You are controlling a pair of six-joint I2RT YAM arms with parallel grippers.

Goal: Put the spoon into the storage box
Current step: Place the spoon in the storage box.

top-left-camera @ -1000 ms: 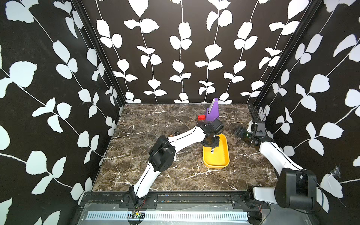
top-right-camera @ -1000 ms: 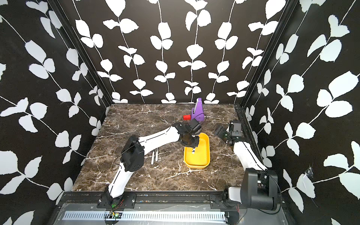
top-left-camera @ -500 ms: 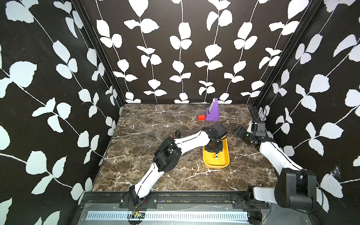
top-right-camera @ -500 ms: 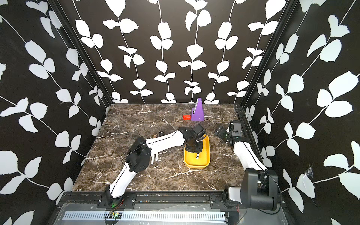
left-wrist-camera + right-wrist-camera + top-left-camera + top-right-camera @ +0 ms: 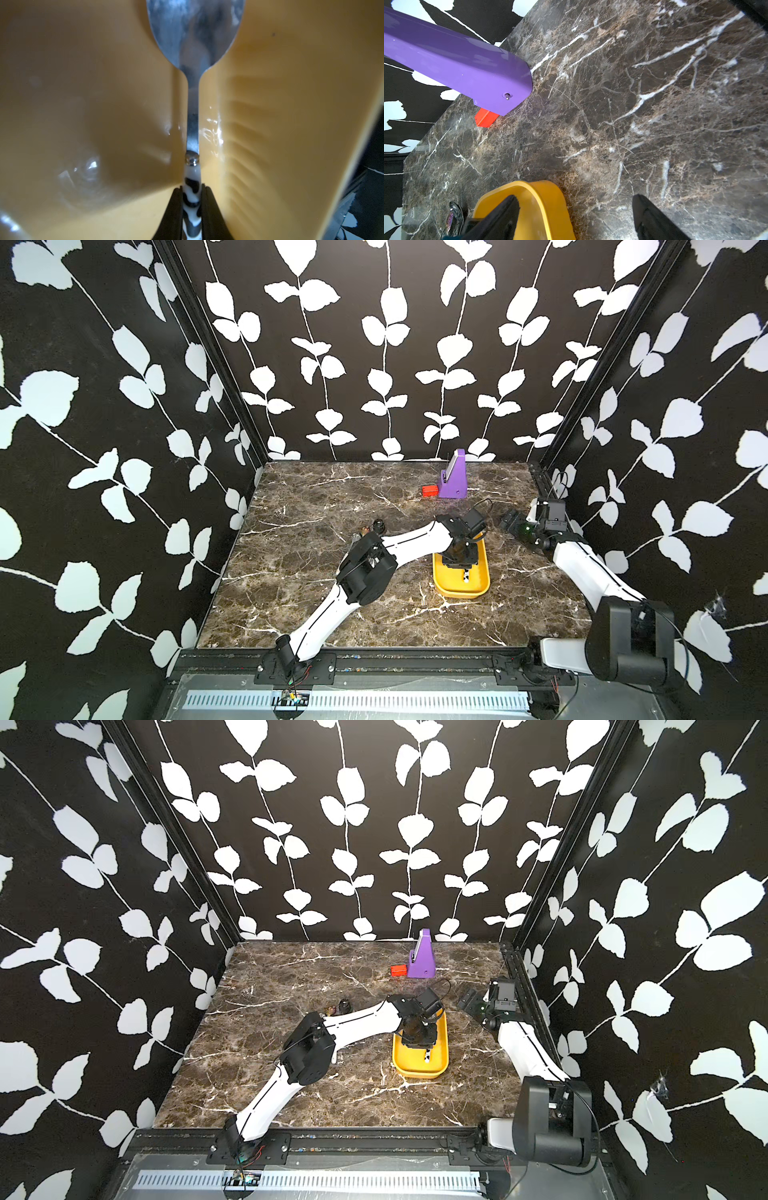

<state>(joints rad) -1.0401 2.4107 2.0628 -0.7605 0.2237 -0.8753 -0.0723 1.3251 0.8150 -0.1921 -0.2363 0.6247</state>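
Spoon, steel bowl with black-and-white blotched handle [image 5: 192, 120], inside shallow bright yellow plastic storage box [image 5: 478, 578], lower centre-right in both top views; touching floor or not, unclear. Left gripper [image 5: 191, 188] clamped on handle. Right gripper [image 5: 575, 197] right of box far end, jaws apart, empty. Farther up: small red block [image 5: 430, 490] beside purple wedge-shaped stand [image 5: 453, 481].

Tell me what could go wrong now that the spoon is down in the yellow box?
1. The left jaws are shut on the spoon by its patterned handle, low inside the storage box. Lifting away before opening would probably pull the spoon back out.
2. The right arm, jaws open, sits near the box's far end. A careless move could bump the box and slide it on the smooth table.
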